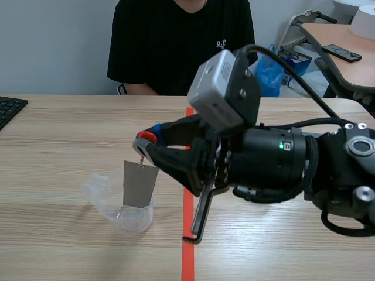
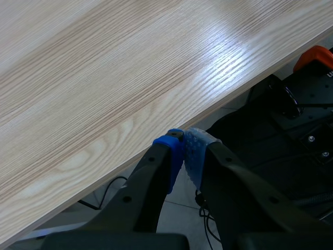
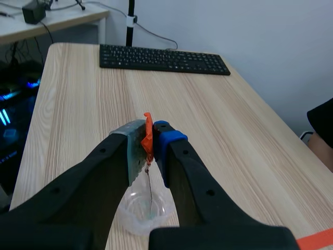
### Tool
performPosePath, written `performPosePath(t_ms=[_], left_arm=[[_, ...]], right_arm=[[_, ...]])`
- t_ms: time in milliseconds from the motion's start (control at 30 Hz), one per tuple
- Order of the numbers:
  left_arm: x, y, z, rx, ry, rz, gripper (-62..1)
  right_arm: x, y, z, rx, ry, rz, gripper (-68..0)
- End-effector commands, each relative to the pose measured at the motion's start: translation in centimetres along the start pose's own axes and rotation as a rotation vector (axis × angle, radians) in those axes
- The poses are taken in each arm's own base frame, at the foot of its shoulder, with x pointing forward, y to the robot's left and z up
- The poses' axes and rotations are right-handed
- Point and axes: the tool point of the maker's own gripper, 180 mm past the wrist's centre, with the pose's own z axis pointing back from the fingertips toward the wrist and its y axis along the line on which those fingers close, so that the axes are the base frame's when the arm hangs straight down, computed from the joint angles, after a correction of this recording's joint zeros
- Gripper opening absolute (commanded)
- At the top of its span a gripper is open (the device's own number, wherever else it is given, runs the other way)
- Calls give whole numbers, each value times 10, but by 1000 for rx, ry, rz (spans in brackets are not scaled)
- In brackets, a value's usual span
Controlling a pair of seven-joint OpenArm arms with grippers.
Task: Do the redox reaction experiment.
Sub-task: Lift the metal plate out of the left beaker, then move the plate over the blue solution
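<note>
My right gripper [image 1: 144, 144] comes in from the right, past the table's middle, and is shut on a small orange tab [image 1: 147, 137]. From the tab hangs a flat grey metal strip [image 1: 139, 183], upright, with its lower end above a clear plastic beaker [image 1: 117, 205]. In the right wrist view the orange tab [image 3: 148, 130] is pinched in the right gripper [image 3: 150, 136], and the strip [image 3: 150, 190] hangs edge-on above the beaker [image 3: 136, 213] below. My left gripper [image 2: 184, 148] is shut on nothing, past the table's edge [image 2: 156, 125].
A person in a black shirt [image 1: 176, 41] sits across the table. A black keyboard [image 3: 161, 58] lies at the far left end. An orange tape line [image 1: 187, 240] runs down the table's middle. A black bent rod [image 1: 202, 216] hangs under my right arm.
</note>
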Motion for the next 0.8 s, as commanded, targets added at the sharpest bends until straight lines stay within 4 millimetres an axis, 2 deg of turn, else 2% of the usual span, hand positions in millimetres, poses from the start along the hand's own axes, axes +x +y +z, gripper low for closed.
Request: performPosePath(t_ms=[0,133,333,533,767], left_arm=[[5,3,1,12,-21,0,-573],[6,3,1,12,-21,0,-573],[6,3,1,12,-21,0,-573],[7,5,-2,17,-29,-4,-573],[7,5,-2,17,-29,-4,-573]], right_arm=[[21,-12,-5,-7,-49,27,-660],[25,-22,-13,-21,-26,-15,-660],[17,-24,-29,-9,63,-87,-660],[12,-20,-32,4,126,-129,-659],[29,-21,-30,-3,135,-116,-658]])
